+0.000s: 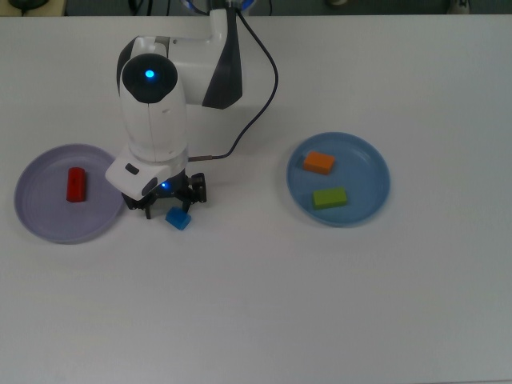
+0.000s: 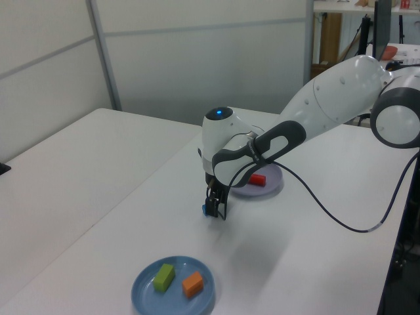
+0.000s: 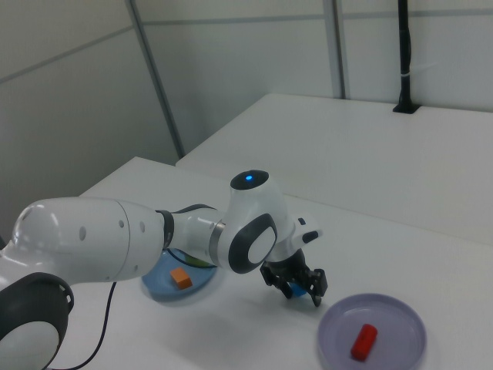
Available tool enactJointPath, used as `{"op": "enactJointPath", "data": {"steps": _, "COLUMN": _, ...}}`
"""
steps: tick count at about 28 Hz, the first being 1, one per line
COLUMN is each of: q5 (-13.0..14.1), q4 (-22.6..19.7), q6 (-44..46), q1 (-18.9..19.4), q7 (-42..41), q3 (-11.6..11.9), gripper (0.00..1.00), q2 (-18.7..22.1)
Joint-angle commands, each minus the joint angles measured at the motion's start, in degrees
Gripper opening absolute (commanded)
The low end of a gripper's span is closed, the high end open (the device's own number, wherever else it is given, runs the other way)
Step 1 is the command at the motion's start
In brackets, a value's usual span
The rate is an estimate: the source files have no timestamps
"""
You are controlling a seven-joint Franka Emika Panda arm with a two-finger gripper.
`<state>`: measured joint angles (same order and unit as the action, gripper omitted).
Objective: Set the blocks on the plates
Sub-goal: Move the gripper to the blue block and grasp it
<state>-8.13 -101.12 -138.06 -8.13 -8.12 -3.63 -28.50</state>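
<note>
My gripper (image 1: 170, 206) is open and low over the table, its fingers on either side of the small blue block (image 1: 178, 219). That blue block (image 3: 293, 290) shows between the fingers in the right view; in the left view only a sliver of it (image 2: 205, 209) shows beside the gripper (image 2: 216, 210). The red block (image 1: 76, 184) lies on the lavender plate (image 1: 40, 216) at the top view's left. The orange block (image 1: 319, 162) and the green block (image 1: 330, 198) lie on the blue plate (image 1: 364, 172) at the top view's right.
A black cable (image 1: 256, 112) runs from the arm's wrist back over the table toward the top view's far edge. The white arm body (image 1: 156, 104) stands over the table between the two plates.
</note>
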Motion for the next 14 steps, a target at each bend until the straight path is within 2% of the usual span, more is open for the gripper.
{"op": "enactJointPath", "data": {"steps": 1, "q5": 0.31, "q4": -0.13, "q6": -1.15, "q1": 0.22, "q7": 2.76, "q3": -1.64, "gripper": 0.71, "q2": -0.06}}
{"op": "enactJointPath", "data": {"steps": 3, "q5": 0.22, "q4": -0.13, "q6": -1.33, "q1": 0.22, "q7": 3.20, "q3": -2.00, "gripper": 0.67, "q2": -0.15}}
{"op": "enactJointPath", "data": {"steps": 5, "q5": -0.04, "q4": -0.13, "q6": -1.33, "q1": 0.31, "q7": 3.29, "q3": -2.87, "gripper": 0.68, "q2": -0.24}}
{"op": "enactJointPath", "data": {"steps": 10, "q5": -0.66, "q4": 0.74, "q6": -1.94, "q1": 0.40, "q7": 3.29, "q3": -3.14, "gripper": 0.77, "q2": -1.55}}
{"op": "enactJointPath", "data": {"steps": 12, "q5": -0.83, "q4": 1.27, "q6": -3.08, "q1": 0.40, "q7": 3.38, "q3": -3.14, "gripper": 0.74, "q2": -1.90}}
{"op": "enactJointPath", "data": {"steps": 13, "q5": -0.83, "q4": 1.36, "q6": -3.52, "q1": 0.40, "q7": 3.38, "q3": -3.23, "gripper": 0.69, "q2": -2.17}}
{"op": "enactJointPath", "data": {"steps": 14, "q5": -0.83, "q4": 1.45, "q6": -3.88, "q1": 0.40, "q7": 3.38, "q3": -3.14, "gripper": 0.61, "q2": -2.34}}
